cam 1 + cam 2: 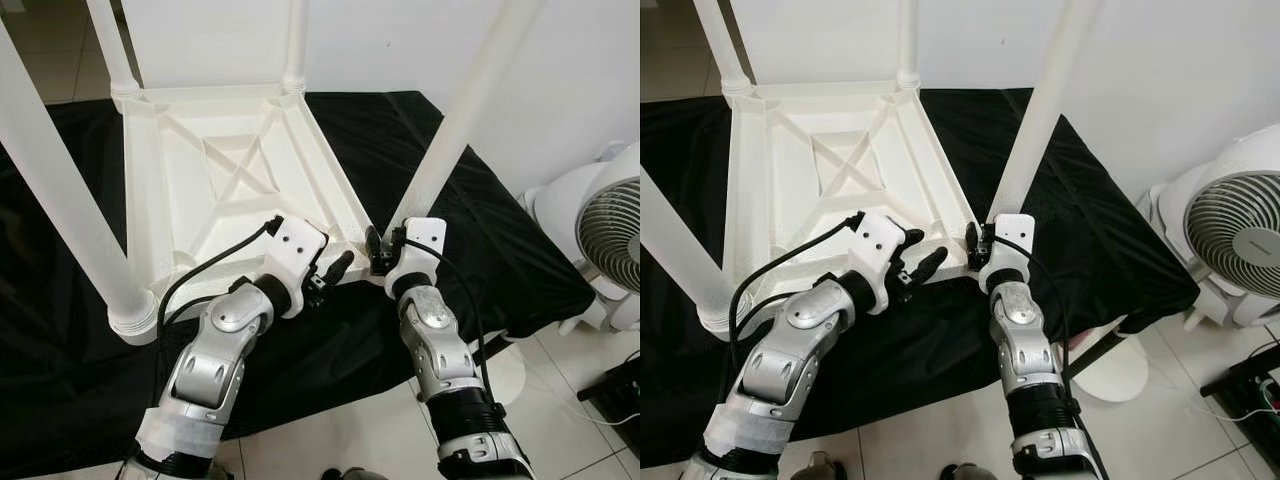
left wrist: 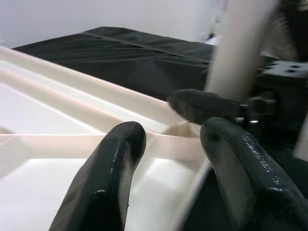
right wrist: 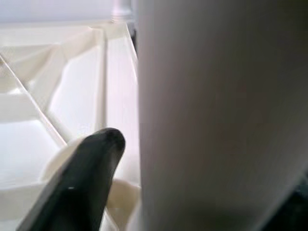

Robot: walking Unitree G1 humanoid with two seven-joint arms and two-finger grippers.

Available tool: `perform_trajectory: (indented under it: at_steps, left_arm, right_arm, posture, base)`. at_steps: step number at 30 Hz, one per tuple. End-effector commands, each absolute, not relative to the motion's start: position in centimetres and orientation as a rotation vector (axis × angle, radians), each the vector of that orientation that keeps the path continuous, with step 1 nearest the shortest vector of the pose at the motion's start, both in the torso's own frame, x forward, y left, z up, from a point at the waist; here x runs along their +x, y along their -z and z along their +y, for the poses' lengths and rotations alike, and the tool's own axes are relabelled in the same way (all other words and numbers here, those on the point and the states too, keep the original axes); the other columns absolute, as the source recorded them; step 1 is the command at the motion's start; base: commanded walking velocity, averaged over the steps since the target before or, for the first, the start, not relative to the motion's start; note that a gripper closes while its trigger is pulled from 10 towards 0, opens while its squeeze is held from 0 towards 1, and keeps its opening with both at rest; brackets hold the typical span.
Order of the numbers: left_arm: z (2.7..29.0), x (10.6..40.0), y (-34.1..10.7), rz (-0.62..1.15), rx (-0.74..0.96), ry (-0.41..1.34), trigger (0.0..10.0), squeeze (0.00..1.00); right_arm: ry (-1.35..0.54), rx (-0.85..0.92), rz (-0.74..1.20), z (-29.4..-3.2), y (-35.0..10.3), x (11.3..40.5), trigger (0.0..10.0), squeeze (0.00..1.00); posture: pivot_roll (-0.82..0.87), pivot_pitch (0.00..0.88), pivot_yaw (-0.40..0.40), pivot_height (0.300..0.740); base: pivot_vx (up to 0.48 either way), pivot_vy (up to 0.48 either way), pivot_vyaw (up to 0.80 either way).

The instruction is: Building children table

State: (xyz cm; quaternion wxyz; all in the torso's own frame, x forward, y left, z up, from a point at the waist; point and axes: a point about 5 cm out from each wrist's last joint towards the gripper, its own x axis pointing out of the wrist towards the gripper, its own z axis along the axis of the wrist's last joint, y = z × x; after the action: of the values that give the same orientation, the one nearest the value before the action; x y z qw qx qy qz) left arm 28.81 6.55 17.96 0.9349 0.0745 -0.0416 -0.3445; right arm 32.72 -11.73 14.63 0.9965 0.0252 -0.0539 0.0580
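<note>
A white plastic children's table (image 1: 170, 190) lies upside down on a black cloth, its legs pointing up. My right gripper (image 1: 383, 250) is shut on the foot of the near-right leg (image 1: 455, 130), where the leg meets the table's corner. In the right wrist view one black finger (image 3: 82, 178) presses beside that leg (image 3: 216, 115); the other finger is hidden behind it. My left gripper (image 1: 335, 275) stands open just left of that corner. In the left wrist view its fingers (image 2: 110, 178) straddle the table's near rim (image 2: 159, 144) without closing on it.
The black cloth (image 1: 500, 260) covers a low platform whose front edge is close to me. Three more legs rise at the near left (image 1: 60, 200) and at the back (image 1: 293, 40). A white fan (image 1: 610, 230) stands on the tiled floor to the right.
</note>
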Motion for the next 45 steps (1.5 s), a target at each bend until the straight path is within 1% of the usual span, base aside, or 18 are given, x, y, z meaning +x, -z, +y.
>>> perform_trajectory:
  at_steps: [1, 7, 8, 10, 13, 14, 16, 17, 20, 23, 24, 25, 29, 33, 35, 39, 41, 45]
  left_arm:
    - [7.3, 29.6, -17.4, -0.064, 0.141, 0.534, 10.0, 0.00]
    - [7.5, 29.8, -17.4, -0.063, 0.137, 0.506, 10.0, 0.00]
    - [7.7, 30.1, -17.4, -0.052, 0.127, 0.473, 10.0, 0.00]
    - [8.6, 31.1, -17.4, -0.024, 0.098, 0.365, 10.0, 0.00]
    - [9.0, 31.5, -17.4, -0.014, 0.085, 0.316, 10.0, 0.00]
    - [9.6, 32.0, -17.3, 0.003, 0.067, 0.251, 10.0, 0.00]
    - [9.6, 32.0, -17.3, 0.003, 0.067, 0.251, 10.0, 0.00]
    - [10.8, 33.0, -17.1, 0.039, -0.001, 0.117, 10.0, 0.00]
    - [11.1, 33.3, -17.0, 0.048, -0.021, 0.077, 10.0, 0.00]
    - [11.5, 33.8, -16.7, 0.070, -0.033, 0.004, 10.0, 0.00]
    - [11.5, 33.8, -16.7, 0.070, -0.033, 0.004, 10.0, 0.00]
    - [11.5, 33.9, -16.3, 0.087, -0.038, -0.033, 10.0, 0.00]
    - [11.5, 33.9, -16.1, 0.094, -0.031, -0.048, 10.0, 0.00]
    - [11.0, 33.7, -14.8, 0.123, -0.023, -0.108, 10.0, 0.00]
    - [10.8, 33.7, -14.7, 0.128, -0.030, -0.112, 10.0, 0.00]
    - [10.4, 33.8, -14.2, 0.152, -0.106, -0.094, 10.0, 0.00]
    - [10.7, 33.9, -13.9, 0.166, -0.174, -0.118, 10.0, 0.00]
    - [11.3, 33.9, -13.7, 0.168, -0.205, -0.150, 10.0, 0.00]
  right_arm:
    - [-0.143, 0.063, -0.150, -12.3, -15.1, 32.2, 10.0, 1.00]
    - [-0.161, 0.063, -0.180, -12.4, -15.6, 31.9, 10.0, 1.00]
    - [-0.186, 0.061, -0.206, -12.4, -16.0, 31.5, 10.0, 0.00]
    - [-0.242, 0.047, -0.272, -12.6, -17.2, 30.6, 10.0, 0.00]
    - [-0.265, 0.043, -0.298, -12.7, -17.8, 30.3, 10.0, 0.00]
    - [-0.289, 0.031, -0.327, -12.8, -18.6, 30.2, 10.0, 0.00]
    - [-0.289, 0.031, -0.327, -12.8, -18.6, 30.2, 10.0, 0.00]
    - [-0.329, 0.007, -0.390, -13.2, -20.9, 30.3, 10.0, 0.00]
    - [-0.338, -0.002, -0.409, -13.3, -21.6, 30.4, 10.0, 0.00]
    - [-0.338, -0.021, -0.467, -13.9, -23.9, 30.7, 10.0, 0.00]
    - [-0.338, -0.021, -0.467, -13.9, -23.9, 30.7, 10.0, 0.00]
    - [-0.333, -0.032, -0.500, -14.4, -25.2, 30.9, 10.0, 0.00]
    - [-0.334, -0.036, -0.510, -14.6, -25.7, 31.0, 10.0, 0.00]
    - [-0.376, -0.072, -0.568, -15.0, -28.7, 31.3, 10.0, 0.00]
    - [-0.387, -0.077, -0.575, -15.1, -29.1, 31.3, 10.0, 0.00]
    - [-0.438, -0.094, -0.619, -15.0, -30.8, 31.2, 10.0, 0.00]
    - [-0.470, -0.089, -0.644, -15.0, -31.9, 31.0, 10.0, 0.00]
    - [-0.494, -0.092, -0.650, -15.0, -32.3, 30.8, 10.0, 0.00]
  posture:
    - [0.05, 0.068, -0.098, 0.740]
    - [0.05, 0.067, -0.098, 0.740]
    - [0.05, 0.063, -0.098, 0.740]
    - [0.05, 0.055, -0.093, 0.740]
    - [0.05, 0.052, -0.090, 0.740]
    - [0.05, 0.051, -0.088, 0.740]
    - [0.05, 0.051, -0.088, 0.740]
    - [0.04, 0.046, -0.082, 0.740]
    - [0.04, 0.046, -0.082, 0.740]
    - [0.04, 0.048, -0.082, 0.740]
    - [0.04, 0.048, -0.082, 0.740]
    - [0.04, 0.050, -0.081, 0.740]
    - [0.04, 0.050, -0.080, 0.740]
    - [0.03, 0.057, -0.078, 0.740]
    - [0.03, 0.056, -0.079, 0.740]
    - [0.03, 0.061, -0.083, 0.740]
    - [0.03, 0.065, -0.086, 0.740]
    - [0.04, 0.065, -0.087, 0.740]
  base:
    - [0.000, 0.000, 0.00]
    - [0.000, 0.000, 0.00]
    - [0.000, 0.000, 0.00]
    - [0.000, 0.000, 0.00]
    - [0.000, 0.000, 0.00]
    - [0.000, 0.000, 0.00]
    - [0.000, 0.000, 0.00]
    - [0.000, 0.000, 0.00]
    - [0.000, 0.000, 0.00]
    - [0.000, 0.000, 0.00]
    - [0.000, 0.000, 0.00]
    - [0.000, 0.000, 0.00]
    - [0.000, 0.000, 0.00]
    - [0.000, 0.000, 0.00]
    - [0.000, 0.000, 0.00]
    - [0.000, 0.000, 0.00]
    - [0.000, 0.000, 0.00]
    - [0.000, 0.000, 0.00]
